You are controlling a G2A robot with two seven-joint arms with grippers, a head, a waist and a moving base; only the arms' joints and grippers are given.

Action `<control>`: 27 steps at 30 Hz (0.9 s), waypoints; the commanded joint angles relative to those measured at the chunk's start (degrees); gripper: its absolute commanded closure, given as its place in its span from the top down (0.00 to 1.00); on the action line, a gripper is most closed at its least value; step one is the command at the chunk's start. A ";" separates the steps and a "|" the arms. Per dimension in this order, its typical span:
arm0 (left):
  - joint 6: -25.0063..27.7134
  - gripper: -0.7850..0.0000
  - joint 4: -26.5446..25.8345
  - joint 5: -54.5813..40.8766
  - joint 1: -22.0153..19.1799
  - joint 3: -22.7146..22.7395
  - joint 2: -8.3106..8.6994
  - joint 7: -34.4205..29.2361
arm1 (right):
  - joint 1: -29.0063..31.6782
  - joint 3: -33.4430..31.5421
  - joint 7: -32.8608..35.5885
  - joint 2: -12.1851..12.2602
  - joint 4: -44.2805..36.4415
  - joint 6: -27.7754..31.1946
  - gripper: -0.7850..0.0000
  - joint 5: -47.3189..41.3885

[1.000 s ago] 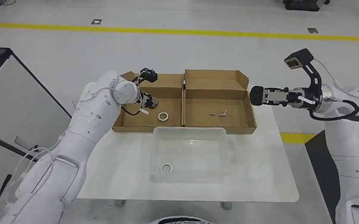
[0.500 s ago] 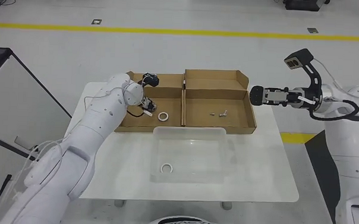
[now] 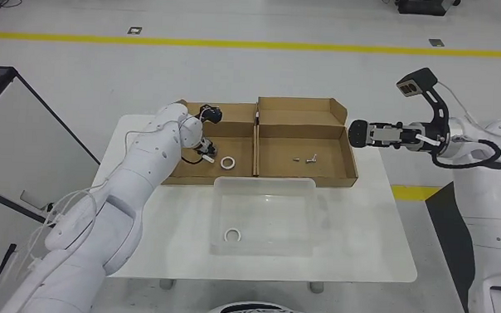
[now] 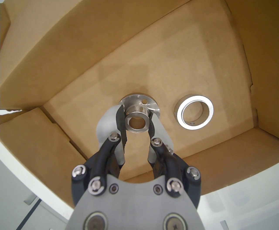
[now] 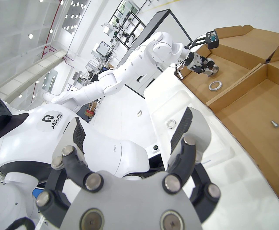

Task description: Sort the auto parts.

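Note:
My left gripper [image 4: 135, 114] is shut on the neck of a flanged metal hub [image 4: 141, 100], low over the floor of the left cardboard box [image 3: 235, 123]. In the top view this gripper [image 3: 206, 148] sits in the box's far half, left of the middle. A metal ring [image 4: 181, 115] lies flat on the box floor just beside the hub, apart from it. Another ring [image 3: 232, 235] lies in the clear plastic bin [image 3: 266, 184]. My right gripper [image 5: 133, 116] is open and holds nothing, level with the outer side of the right cardboard box [image 3: 341, 172].
Small bolts [image 3: 305, 157] lie on the right box's floor. The two boxes stand side by side at the table's far edge, with upright flaps behind them. The clear bin stands just in front of them, with bare white table [image 3: 364, 235] around it.
My left arm's elbow and forearm have swung toward the boxes, while its gripper stayed with the hub at nearly the same spot in the left box. The right arm has kept still.

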State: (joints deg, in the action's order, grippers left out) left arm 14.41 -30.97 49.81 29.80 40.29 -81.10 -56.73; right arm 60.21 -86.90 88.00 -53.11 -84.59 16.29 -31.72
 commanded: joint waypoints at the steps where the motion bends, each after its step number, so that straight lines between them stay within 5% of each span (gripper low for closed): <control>1: 0.31 0.74 1.00 -0.17 -0.35 -0.14 -0.33 0.32 | 0.00 0.00 0.00 0.00 0.00 0.00 1.00 0.00; 5: 0.91 1.00 2.55 -0.53 -0.90 -0.25 -0.84 0.79 | 0.00 0.00 0.00 0.00 0.00 0.00 1.00 0.00; 12: 1.88 1.00 3.49 -1.37 -2.35 0.76 -0.91 2.11 | 0.00 0.00 0.00 0.00 0.00 0.00 1.00 0.00; 17: 3.48 1.00 0.56 -1.23 -3.51 2.91 0.51 2.86 | 0.00 0.00 0.00 0.00 0.00 0.00 1.00 0.00; 23: 9.96 1.00 -12.16 0.15 -0.62 7.87 4.59 1.00 | 0.00 0.00 0.00 0.00 0.00 0.00 1.00 0.00; 27: 10.57 1.00 -28.70 0.20 6.52 14.20 8.37 -5.55 | 0.00 0.00 0.00 0.00 0.00 0.00 1.00 0.00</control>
State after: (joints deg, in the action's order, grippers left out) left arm 24.70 -52.88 50.64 33.32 52.16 -73.90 -60.12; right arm 60.21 -86.90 88.00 -53.11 -84.59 16.29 -31.72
